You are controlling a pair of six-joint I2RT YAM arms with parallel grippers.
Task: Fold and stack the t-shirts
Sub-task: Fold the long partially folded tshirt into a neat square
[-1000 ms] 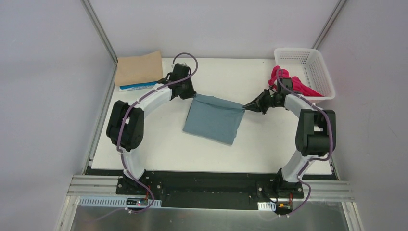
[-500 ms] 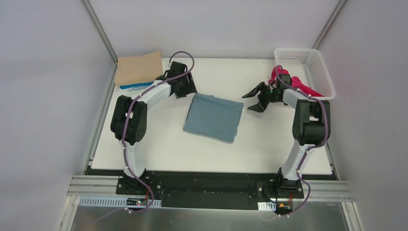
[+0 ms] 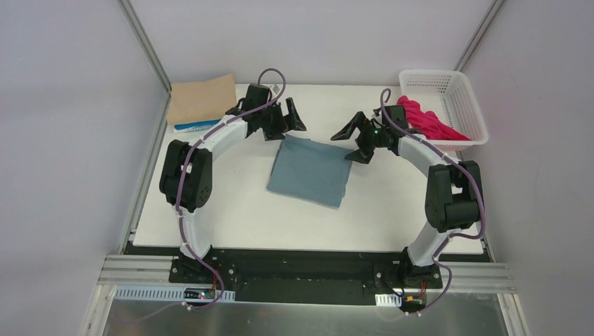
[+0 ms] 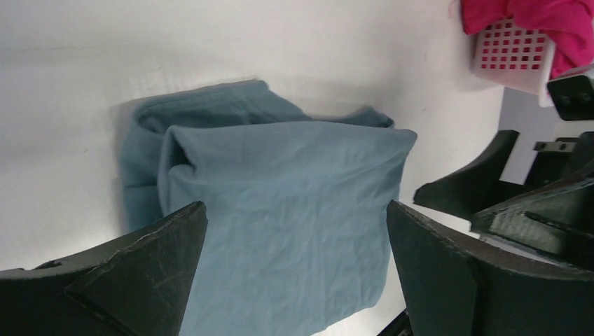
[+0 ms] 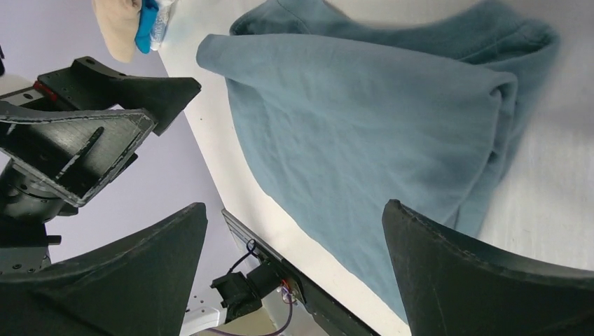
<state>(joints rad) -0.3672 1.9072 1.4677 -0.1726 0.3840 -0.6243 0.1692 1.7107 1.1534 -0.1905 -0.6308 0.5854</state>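
A dusty teal-blue t-shirt (image 3: 310, 170) lies folded into a rough square in the middle of the table. My left gripper (image 3: 286, 126) hangs open just above its far left corner, with nothing between the fingers. My right gripper (image 3: 352, 142) is open too, just off the far right corner, holding nothing. The left wrist view looks down on the teal t-shirt (image 4: 280, 210) between wide jaws. The right wrist view shows the same t-shirt (image 5: 364, 126) from the other side. A tan t-shirt (image 3: 203, 99) lies folded at the back left on a bright blue one (image 3: 199, 127). A magenta-red t-shirt (image 3: 427, 120) spills over the basket's rim.
A white lattice basket (image 3: 455, 91) stands at the back right corner, close behind my right arm. Grey walls and metal posts close in the back and sides. The table's front edge (image 3: 308, 245) meets the black rail where both arm bases sit.
Both grippers were shut on the teal t-shirt's far corners; they have opened, let go and drawn back toward each other above its far edge. The t-shirt has settled flat.
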